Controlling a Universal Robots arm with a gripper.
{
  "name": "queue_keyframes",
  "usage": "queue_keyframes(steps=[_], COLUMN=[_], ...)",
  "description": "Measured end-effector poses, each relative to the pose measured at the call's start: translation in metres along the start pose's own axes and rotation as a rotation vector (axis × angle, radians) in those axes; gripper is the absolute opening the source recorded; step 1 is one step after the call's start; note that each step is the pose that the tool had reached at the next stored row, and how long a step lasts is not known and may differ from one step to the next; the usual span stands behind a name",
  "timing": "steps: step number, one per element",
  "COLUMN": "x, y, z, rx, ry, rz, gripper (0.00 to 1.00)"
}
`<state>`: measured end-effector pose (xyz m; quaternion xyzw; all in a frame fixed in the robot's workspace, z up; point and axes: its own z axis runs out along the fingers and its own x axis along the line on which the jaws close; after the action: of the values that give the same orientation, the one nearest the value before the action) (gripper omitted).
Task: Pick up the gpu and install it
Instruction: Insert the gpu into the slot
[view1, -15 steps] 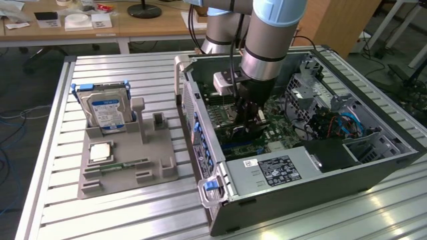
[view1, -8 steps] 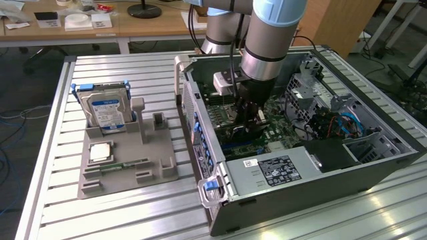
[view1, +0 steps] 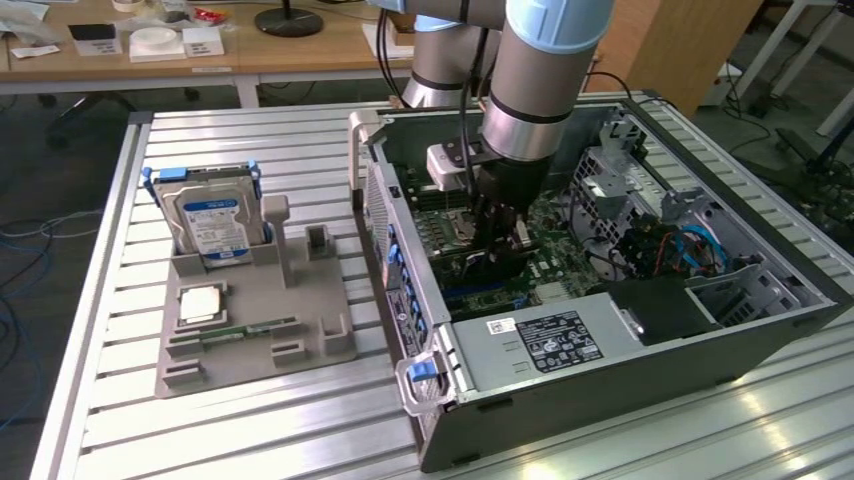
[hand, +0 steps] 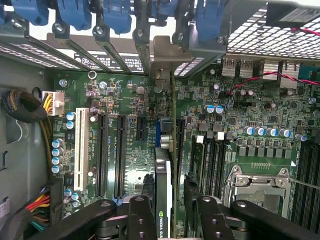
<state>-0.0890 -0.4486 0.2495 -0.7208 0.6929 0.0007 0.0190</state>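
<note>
- Ribbed aluminium bench (view1: 267, 420) carries an open desktop computer case (view1: 627, 340) lying on its side, with wooden desks and clutter behind it.
- Inside the case, the gpu (hand: 161, 192) stands on edge over the green motherboard (hand: 130, 160), its thin black card seen end-on in the wrist view with a green logo on the near edge and its metal bracket end toward the rear slot covers.
- It sits in line with the blue slot just beside the two long black expansion slots (hand: 111, 155); whether it is fully seated I cannot tell.
- The end effector (hand: 170, 212) straddles the card, one black finger on either side of it and close against it, so the fingers are narrow around the gpu; firm contact on both faces cannot be confirmed.
- In the exterior view the end effector (view1: 501, 262) reaches straight down into the case from the grey arm (view1: 541, 90).
- Near the card lie the white PCI slot (hand: 78, 147), the memory slots (hand: 212, 165) and the empty CPU socket (hand: 257, 187).
- The power supply (view1: 561, 345) with its label fills the near corner of the case.
- On the exterior view's left, well apart from the case, a grey parts holder (view1: 254, 320) carries an upright hard drive (view1: 214, 225) with a blue-white label, a CPU (view1: 203, 302) lying flat, and a narrow green memory stick (view1: 254, 328).
</note>
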Motion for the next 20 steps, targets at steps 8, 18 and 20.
queue_keyframes(steps=[8, 18, 20], x=[0.0000, 0.0025, 0.0035], y=[0.0000, -0.0001, 0.0001], z=[-0.0001, -0.0040, -0.0041], rx=[-0.0001, 0.0000, 0.0000], ry=[0.0001, -0.0001, 0.0000], rz=[0.000, 0.000, 0.000], gripper=[0.30, 0.27, 0.27])
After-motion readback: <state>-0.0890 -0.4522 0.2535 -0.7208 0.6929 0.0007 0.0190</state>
